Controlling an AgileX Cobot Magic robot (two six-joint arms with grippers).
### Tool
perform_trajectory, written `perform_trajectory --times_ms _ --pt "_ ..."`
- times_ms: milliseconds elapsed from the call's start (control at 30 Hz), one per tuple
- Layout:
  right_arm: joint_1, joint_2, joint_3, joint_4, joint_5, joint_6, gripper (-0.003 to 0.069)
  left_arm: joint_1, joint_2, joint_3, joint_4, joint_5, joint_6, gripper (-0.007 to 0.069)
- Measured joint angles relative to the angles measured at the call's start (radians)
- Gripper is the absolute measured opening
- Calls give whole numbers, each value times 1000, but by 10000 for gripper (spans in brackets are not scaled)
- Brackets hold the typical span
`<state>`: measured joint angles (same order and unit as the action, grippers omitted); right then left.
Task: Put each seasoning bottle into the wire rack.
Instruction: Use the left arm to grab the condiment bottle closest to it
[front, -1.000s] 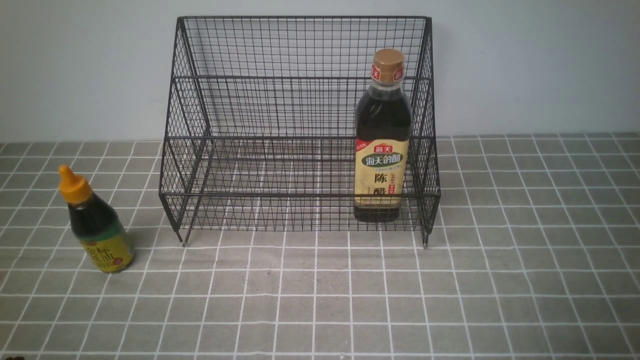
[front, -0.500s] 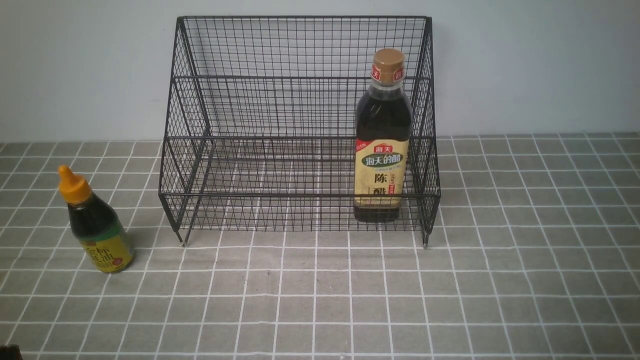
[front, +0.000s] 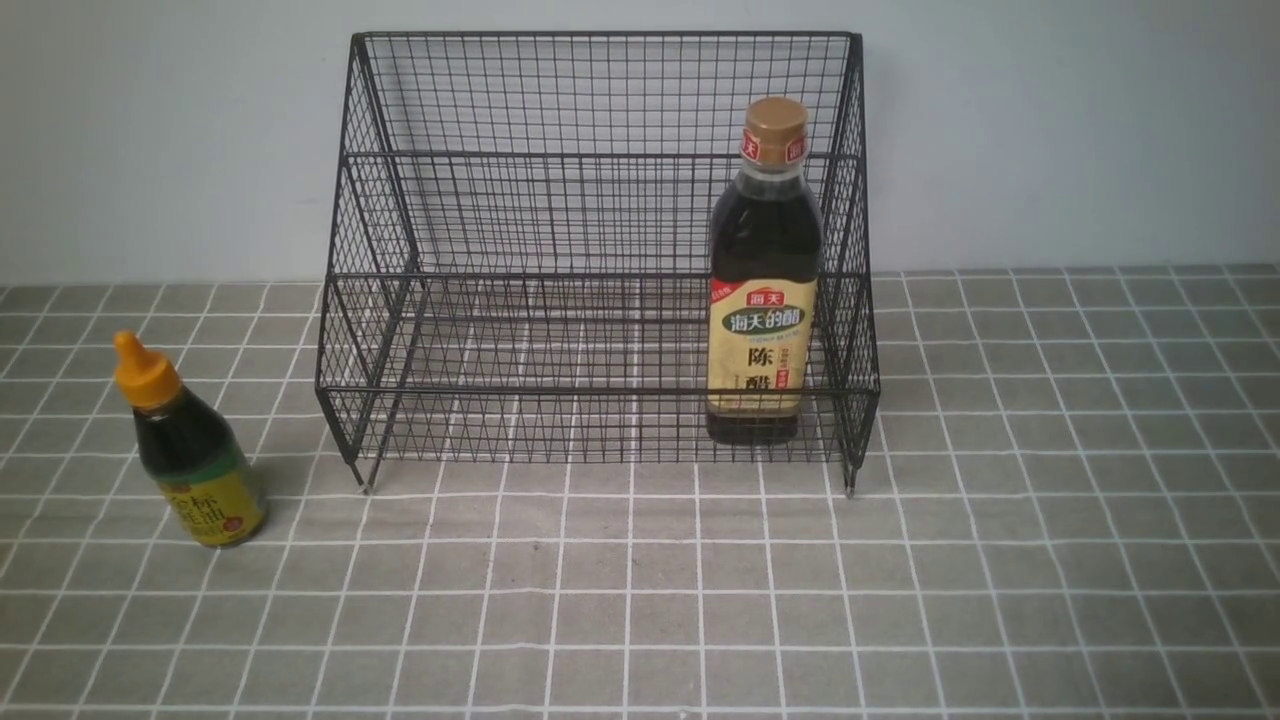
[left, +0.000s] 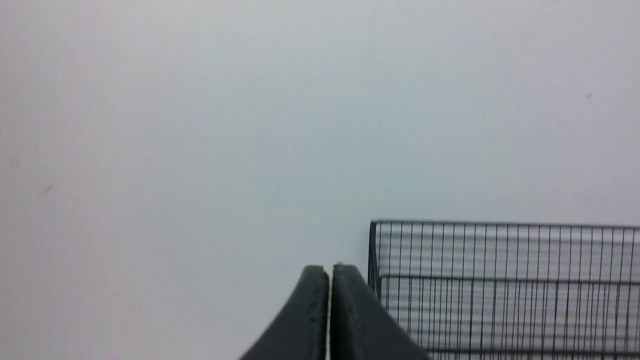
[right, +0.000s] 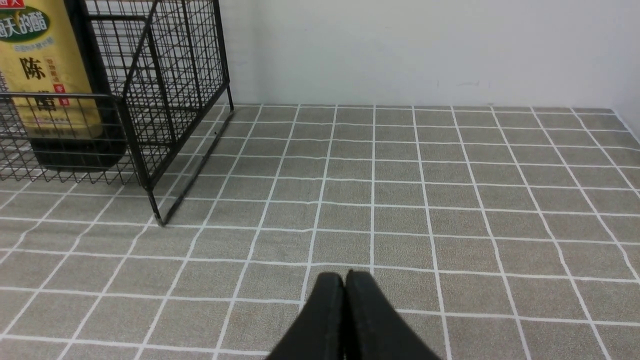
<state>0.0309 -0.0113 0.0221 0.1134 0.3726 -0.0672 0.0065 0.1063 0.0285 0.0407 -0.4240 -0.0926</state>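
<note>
The black wire rack (front: 520, 300) stands at the back middle of the table. The tall bottle (front: 765, 280) with tan cap and beige label stands upright inside the rack's lower tier, at its right end; it also shows in the right wrist view (right: 45, 80). The short bottle (front: 190, 450) with orange pointed cap stands upright on the cloth, left of the rack. Neither gripper shows in the front view. My left gripper (left: 329, 270) is shut and empty, facing the wall beside the rack's top corner (left: 500, 280). My right gripper (right: 344, 277) is shut and empty, low over the cloth right of the rack (right: 165, 90).
A grey checked tablecloth (front: 640, 600) covers the table. A pale wall (front: 1050, 130) stands right behind the rack. The table's right edge shows in the right wrist view (right: 627, 125).
A dark shape at the front view's bottom left corner half a second ago is gone now. The bottles and the rack have not moved.
</note>
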Motion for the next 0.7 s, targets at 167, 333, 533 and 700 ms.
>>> perform_trajectory --times_ms 167,333,533,700 --pt "0 0 0 0 0 0 -13 0 229 -25 -3 -55 5 27" --pt "0 0 0 0 0 0 -13 0 520 -110 -41 -110 12 176" --pt "0 0 0 0 0 0 -13 0 820 -187 -100 -320 24 418" --pt "0 0 0 0 0 20 -13 0 1054 -214 -164 -566 24 533"
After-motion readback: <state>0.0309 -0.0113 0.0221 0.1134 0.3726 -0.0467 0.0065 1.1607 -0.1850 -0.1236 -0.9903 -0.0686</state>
